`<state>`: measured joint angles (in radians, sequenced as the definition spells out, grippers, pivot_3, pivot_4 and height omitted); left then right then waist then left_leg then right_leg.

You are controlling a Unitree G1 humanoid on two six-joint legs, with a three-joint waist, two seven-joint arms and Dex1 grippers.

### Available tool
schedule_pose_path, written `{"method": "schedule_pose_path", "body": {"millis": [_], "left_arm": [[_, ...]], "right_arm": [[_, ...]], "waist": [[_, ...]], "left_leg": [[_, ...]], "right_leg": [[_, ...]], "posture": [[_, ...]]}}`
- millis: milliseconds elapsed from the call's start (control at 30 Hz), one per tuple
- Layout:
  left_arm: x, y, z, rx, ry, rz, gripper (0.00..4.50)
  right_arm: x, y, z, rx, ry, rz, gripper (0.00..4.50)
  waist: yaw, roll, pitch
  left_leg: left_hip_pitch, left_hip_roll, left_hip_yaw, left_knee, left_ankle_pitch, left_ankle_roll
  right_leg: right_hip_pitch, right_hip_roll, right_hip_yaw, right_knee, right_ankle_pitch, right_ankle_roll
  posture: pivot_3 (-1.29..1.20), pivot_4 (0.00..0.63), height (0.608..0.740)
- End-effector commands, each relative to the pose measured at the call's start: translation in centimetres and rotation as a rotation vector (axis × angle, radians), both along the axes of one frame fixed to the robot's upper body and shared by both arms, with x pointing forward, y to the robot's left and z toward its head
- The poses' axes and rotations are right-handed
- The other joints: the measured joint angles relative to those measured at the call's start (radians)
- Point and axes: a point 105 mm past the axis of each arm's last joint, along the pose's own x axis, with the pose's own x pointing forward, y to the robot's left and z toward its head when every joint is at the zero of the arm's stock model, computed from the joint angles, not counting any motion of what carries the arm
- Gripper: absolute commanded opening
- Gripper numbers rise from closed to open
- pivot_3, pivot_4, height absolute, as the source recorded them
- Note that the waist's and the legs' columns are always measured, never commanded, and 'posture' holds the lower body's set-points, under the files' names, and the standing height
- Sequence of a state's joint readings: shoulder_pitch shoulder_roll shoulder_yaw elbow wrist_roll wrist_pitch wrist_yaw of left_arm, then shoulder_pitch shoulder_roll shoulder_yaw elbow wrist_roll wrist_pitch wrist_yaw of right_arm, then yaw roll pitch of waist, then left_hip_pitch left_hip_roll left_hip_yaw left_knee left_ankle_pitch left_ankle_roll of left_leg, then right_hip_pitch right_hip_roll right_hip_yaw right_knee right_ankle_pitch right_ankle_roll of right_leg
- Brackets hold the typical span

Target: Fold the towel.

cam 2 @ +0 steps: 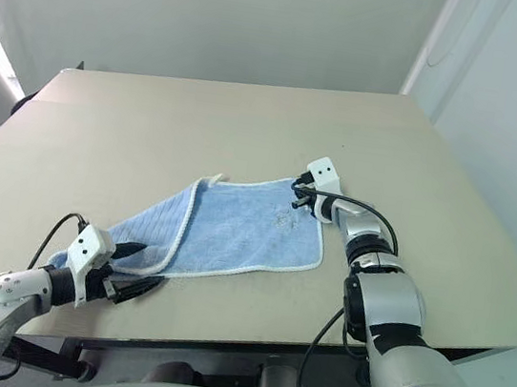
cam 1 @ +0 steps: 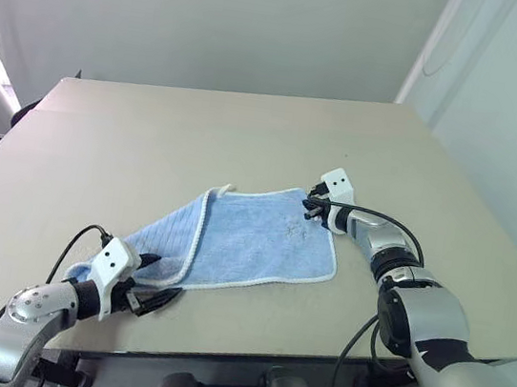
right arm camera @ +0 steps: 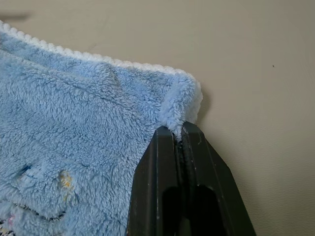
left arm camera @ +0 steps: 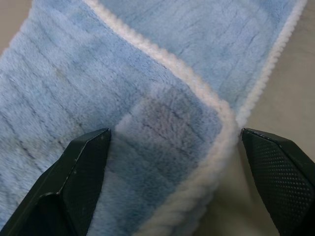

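- The towel (cam 1: 252,241) lies on the table (cam 1: 199,137) just below the middle of the head views, partly folded already: a doubled flap runs from the centre down towards the lower left, and a single flat layer spreads to the right.
- Your right gripper (right arm camera: 179,135) is clenched on the towel's far right corner. In the right wrist view the two black fingers meet with a pinch of blue pile and white edging squeezed between them. In the left eye view that grip sits right of centre, at the towel's upper right corner.
- Your left gripper (left arm camera: 172,142) is spread wide and holds nothing. In the left wrist view one finger (left arm camera: 81,162) rests over the blue pile and the other finger (left arm camera: 278,162) stands over bare table, with the folded corner and its white stitched edge lying between them.
- The relation that matters: the towel's long axis runs diagonally from lower left to upper right of the head views, and you have one gripper at each end. The near left corner lies straight ahead of the left fingers, inside their span.
- My reading is that you are one pinch short of holding both ends; closing the left fingers on that doubled corner looks like the step in hand.
- Watch the thick rolled edge there: a shallow bite may catch one layer alone and let the fold slip.
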<state>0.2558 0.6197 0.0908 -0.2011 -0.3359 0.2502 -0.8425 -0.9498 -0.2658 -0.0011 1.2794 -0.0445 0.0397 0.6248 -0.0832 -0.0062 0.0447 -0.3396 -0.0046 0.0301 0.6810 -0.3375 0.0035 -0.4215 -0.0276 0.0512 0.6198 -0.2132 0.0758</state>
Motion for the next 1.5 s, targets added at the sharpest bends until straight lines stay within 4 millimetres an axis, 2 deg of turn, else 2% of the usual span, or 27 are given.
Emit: {"method": "schedule_pose_path", "body": {"millis": [33,133,400,500,633,833,900,1000,1067,1167,1233,1333,1433,1500], "left_arm": [[0.9,0.1,1.3,-0.022,-0.049,0.001,3.91],[0.9,0.1,2.1,-0.047,-0.056,-0.009,2.91],[0.6,0.1,2.1,-0.056,-0.039,-0.016,0.07],[0.6,0.3,2.5,-0.079,-0.045,-0.005,0.03],[1.5,1.2,4.6,-0.147,-0.098,0.054,0.03],[4.1,4.7,8.4,-0.217,-0.225,0.213,0.03],[5.7,6.5,9.5,-0.209,-0.285,0.299,0.03],[9.3,10.3,10.7,-0.141,-0.372,0.492,0.03],[11.1,11.7,11.3,-0.100,-0.417,0.562,0.03],[14.5,13.8,13.2,-0.098,-0.513,0.724,0.03],[16.2,14.1,14.3,-0.090,-0.569,0.767,0.03],[18.4,13.7,16.7,-0.089,-0.650,0.800,0.03],[19.5,13.5,19.3,-0.087,-0.728,0.826,0.03],[19.8,12.9,19.9,-0.061,-0.755,0.789,0.03]], "right_arm": [[0.8,-0.7,1.7,0.019,-0.067,-0.027,0.00],[0.6,-0.8,1.4,0.012,-0.065,-0.026,0.00],[0.6,-0.6,1.4,0.008,-0.075,-0.023,0.00],[0.7,-0.3,1.7,0.024,-0.089,-0.013,0.00],[1.1,0.0,3.0,0.075,-0.126,-0.009,0.00],[1.8,-0.1,5.1,0.147,-0.192,-0.031,0.00],[2.2,-0.2,6.2,0.176,-0.216,-0.053,0.00],[3.3,-0.5,8.9,0.236,-0.299,-0.123,0.00],[3.8,-0.8,10.1,0.255,-0.338,-0.161,0.00],[4.5,-1.3,12.0,0.236,-0.426,-0.225,0.00],[4.8,-1.4,13.2,0.237,-0.471,-0.253,0.00],[5.1,-2.0,16.4,0.212,-0.643,-0.322,0.00],[4.9,-2.9,18.9,0.239,-0.779,-0.397,0.00],[4.3,-2.8,19.7,0.259,-0.864,-0.386,0.00]], "waist": [[0.001,0.000,0.000],[0.002,0.000,0.000],[0.003,0.000,0.000],[0.002,0.000,0.000],[0.002,0.000,0.000],[0.005,0.000,0.000],[0.005,0.000,0.000],[0.010,0.000,0.000],[0.010,0.000,0.000],[0.013,-0.001,-0.001],[0.013,-0.002,-0.001],[0.013,-0.002,-0.001],[0.012,-0.002,-0.001],[0.010,-0.002,-0.001]], "left_leg": [[0.000,0.000,0.000,0.000,0.000,0.000],[0.000,0.000,0.000,0.000,0.000,0.000],[0.000,0.000,0.000,0.000,0.000,0.000],[0.000,0.000,0.000,0.000,0.000,0.000],[-0.001,0.000,0.000,0.000,0.000,0.000],[-0.001,0.000,-0.001,0.000,0.000,0.000],[-0.001,0.000,-0.001,0.000,0.000,0.000],[-0.001,0.000,-0.001,0.000,0.000,0.000],[0.000,-0.001,-0.001,0.000,0.001,-0.001],[-0.001,-0.001,-0.001,0.000,0.001,-0.001],[-0.003,-0.001,-0.002,-0.001,0.001,-0.001],[-0.006,-0.002,-0.002,-0.002,0.001,-0.001],[-0.018,-0.003,-0.003,-0.001,0.001,-0.003],[-0.021,-0.004,-0.003,-0.002,0.005,-0.009]], "right_leg": [[0.000,0.000,0.000,0.000,0.000,0.000],[0.000,0.000,0.000,0.000,0.000,0.000],[0.000,-0.001,0.000,0.000,0.000,0.000],[0.000,-0.001,0.000,0.000,0.000,0.000],[-0.001,-0.001,0.000,0.000,0.000,0.000],[-0.001,0.000,0.000,0.000,0.002,0.003],[-0.001,0.000,0.000,0.000,0.002,0.003],[-0.001,0.001,-0.001,0.001,0.002,0.003],[-0.001,0.001,-0.001,0.002,0.002,0.003],[-0.002,0.001,-0.002,0.002,0.003,0.004],[-0.003,0.000,-0.003,0.001,0.003,0.004],[-0.006,-0.002,-0.004,0.000,0.004,0.005],[-0.016,-0.004,-0.004,0.000,0.006,0.007],[-0.020,-0.004,-0.004,0.000,0.006,0.007]], "posture": [[0.00,0.000,0.740],[0.00,0.000,0.740],[0.00,0.000,0.740],[0.00,0.000,0.740],[0.00,0.000,0.740],[0.00,0.000,0.740],[0.00,0.000,0.740],[0.00,0.000,0.740],[0.00,0.000,0.740],[0.00,0.000,0.740],[0.00,0.000,0.740],[0.00,0.000,0.740],[0.00,0.000,0.740],[0.00,0.000,0.740]]}}
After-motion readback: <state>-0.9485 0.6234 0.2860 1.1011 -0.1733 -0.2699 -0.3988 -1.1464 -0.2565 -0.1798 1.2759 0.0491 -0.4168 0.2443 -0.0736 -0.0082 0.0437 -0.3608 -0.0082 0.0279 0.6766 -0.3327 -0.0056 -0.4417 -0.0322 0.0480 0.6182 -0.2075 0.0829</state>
